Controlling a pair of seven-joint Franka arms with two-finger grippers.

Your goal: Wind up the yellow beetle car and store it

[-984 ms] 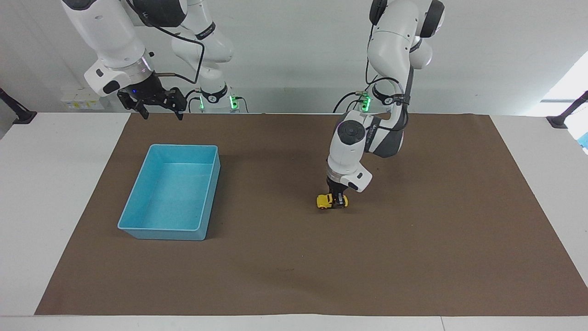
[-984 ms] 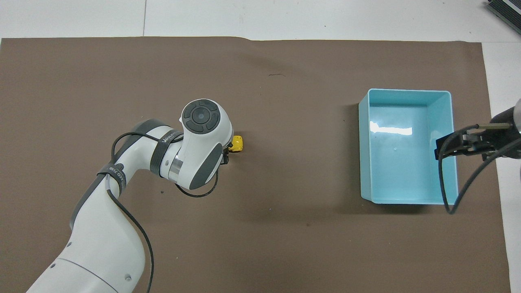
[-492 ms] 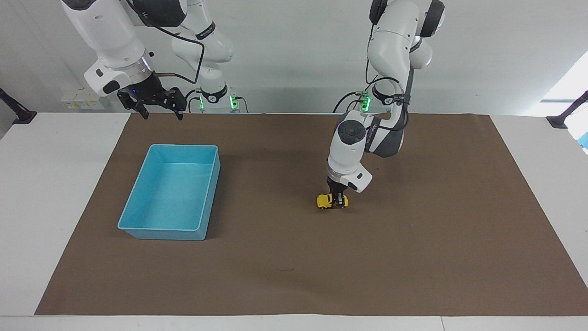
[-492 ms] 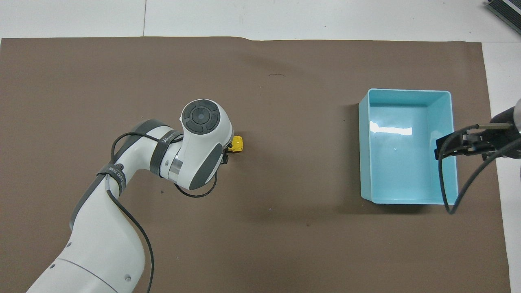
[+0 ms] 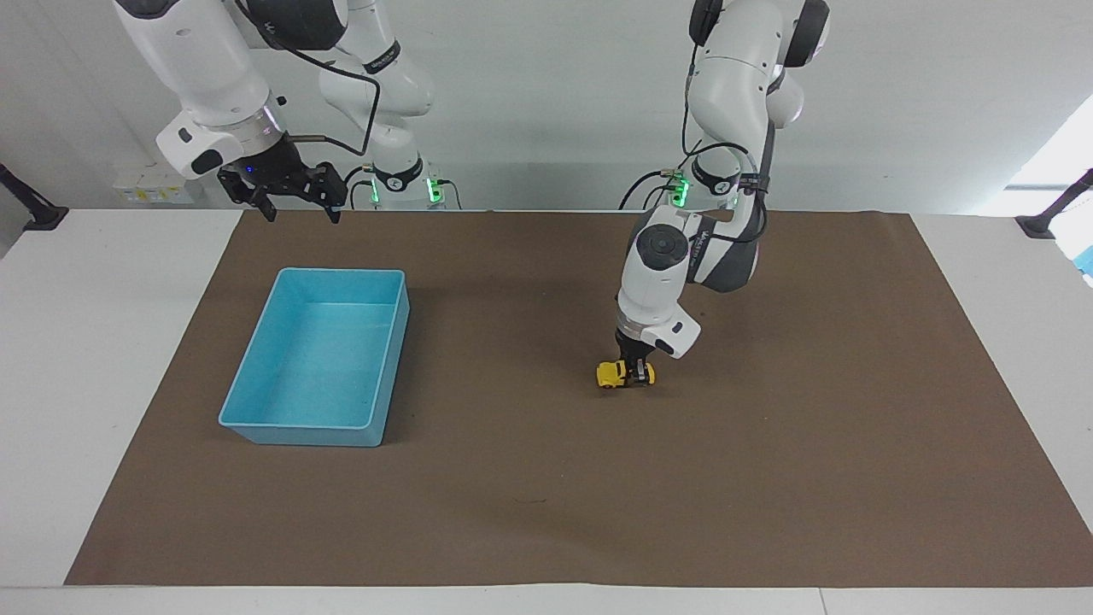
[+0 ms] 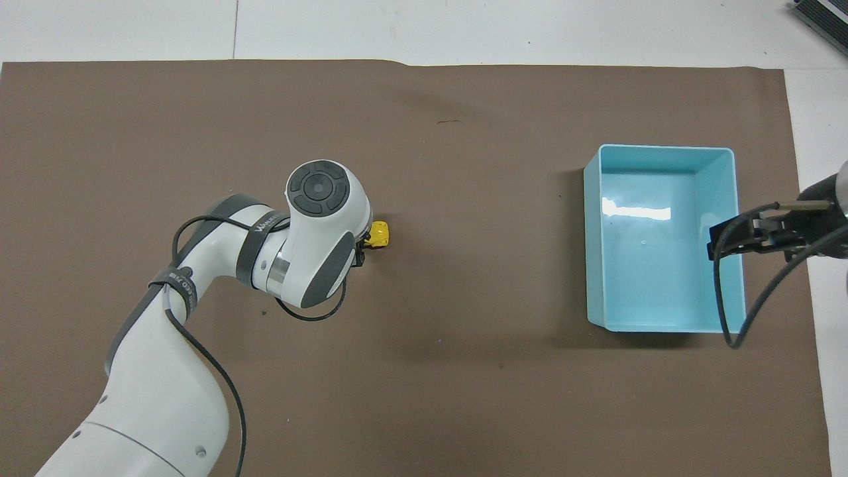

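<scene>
Right arm first: I have it waiting, its right pincer (image 5: 295, 198) hanging up in the air with its fingers spread and nothing in them, over the outer side of the blue bin (image 5: 256, 423). The bin sits empty on the counter (image 5: 85, 384) toward that arm's end. Moving out to the middle of the mat, here is the action: my left pincer (image 5: 634, 373) is down at mat level, closed on the yellow beetle car (image 5: 611, 374), gripping the end of it that points to the left arm's end of the counter, wheels on the mat as far as I can tell. And there it goes. In the last half second the car and wrist have slid a little toward the left arm's end, away from the bin, and from overhead the yellow beetle car (image 6: 379, 234) shows the same small shift. I read that as the pull-back stroke, dragging the wheels across the mat to load the spring. So I'd say winding is under way and storing is not yet begun; the car stays well apart from the bin. My worry is the wheels skidding on the mat instead of turning.
</scene>
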